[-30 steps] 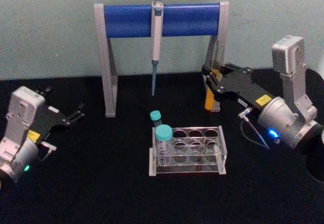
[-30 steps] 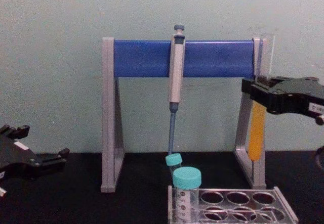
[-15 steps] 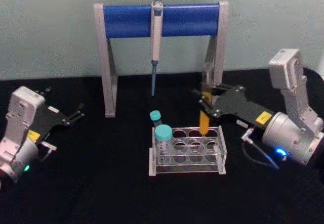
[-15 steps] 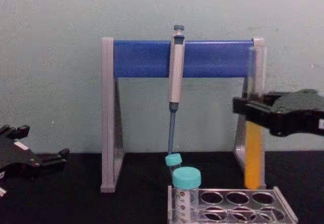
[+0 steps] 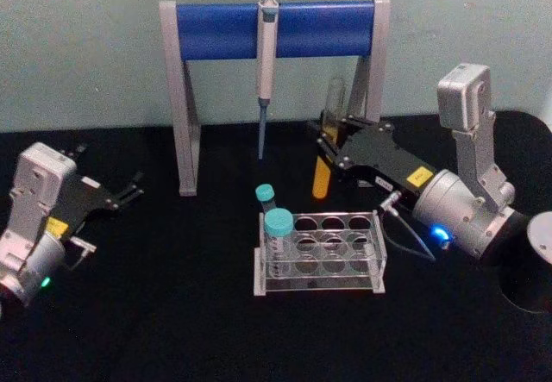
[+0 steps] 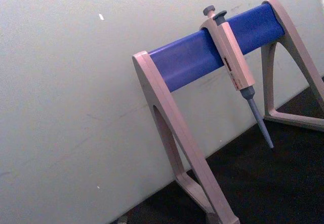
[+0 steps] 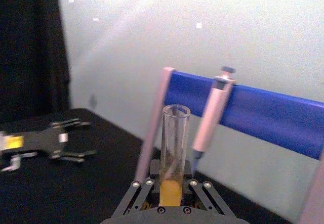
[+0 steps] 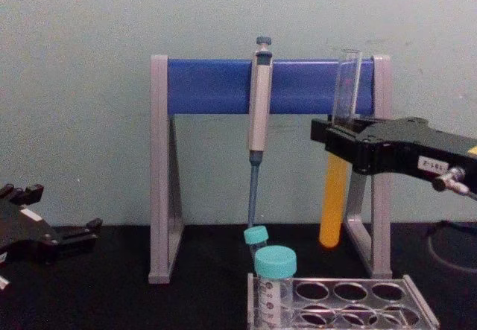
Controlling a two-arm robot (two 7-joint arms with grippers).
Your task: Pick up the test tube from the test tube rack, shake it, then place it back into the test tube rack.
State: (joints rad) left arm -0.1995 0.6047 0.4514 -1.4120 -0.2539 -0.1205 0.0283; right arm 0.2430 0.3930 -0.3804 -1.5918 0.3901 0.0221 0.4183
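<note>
Low clear plastic test tube rack (image 5: 328,280), rows of round holes, standing flat. Slim uncapped glass test tube (image 5: 321,179), orange-yellow liquid in lower half, raised behind it, slightly tilted.

A lab: pipette (image 5: 267,50) on its stand (image 5: 216,30), capped vial (image 5: 278,227) in a test tube rack (image 5: 321,288).

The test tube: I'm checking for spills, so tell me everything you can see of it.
The test tube is a slim clear glass tube, uncapped, with a rounded bottom and orange-yellow liquid in its lower half. It hangs nearly upright, slightly tilted, gripped at mid-length by the right pincer, in the air behind the rack. No spill is visible.
</note>
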